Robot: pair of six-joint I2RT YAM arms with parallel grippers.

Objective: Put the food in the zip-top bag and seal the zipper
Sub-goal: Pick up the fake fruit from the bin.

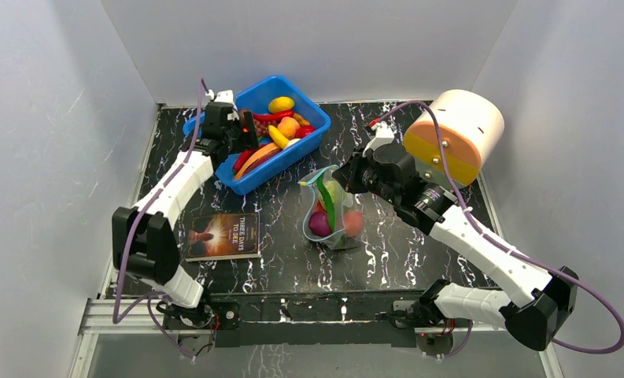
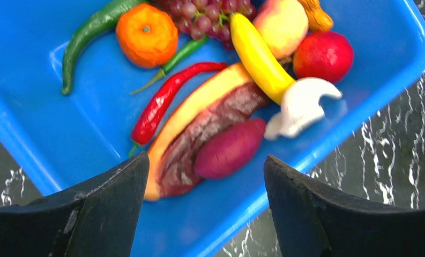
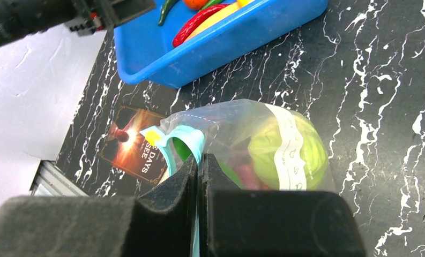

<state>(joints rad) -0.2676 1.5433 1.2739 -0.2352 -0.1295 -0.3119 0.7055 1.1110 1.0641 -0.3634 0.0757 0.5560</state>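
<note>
Premises are presenting as a robotics lab test cell. Plain white panels point(image 1: 57, 118) are enclosing a black marble-patterned worktop point(image 1: 403, 260) on three sides. A left arm point(image 1: 179, 185) and a right arm point(image 1: 481, 236) are standing bolted at the near edge beside an aluminium rail point(image 1: 96, 313). Toy food point(image 1: 281, 105) is lying in a blue bin point(image 1: 293, 157).

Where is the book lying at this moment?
In the top view, the book lies left of centre, between the blue bin and the left arm's base, left of the zip-top bag.
</note>
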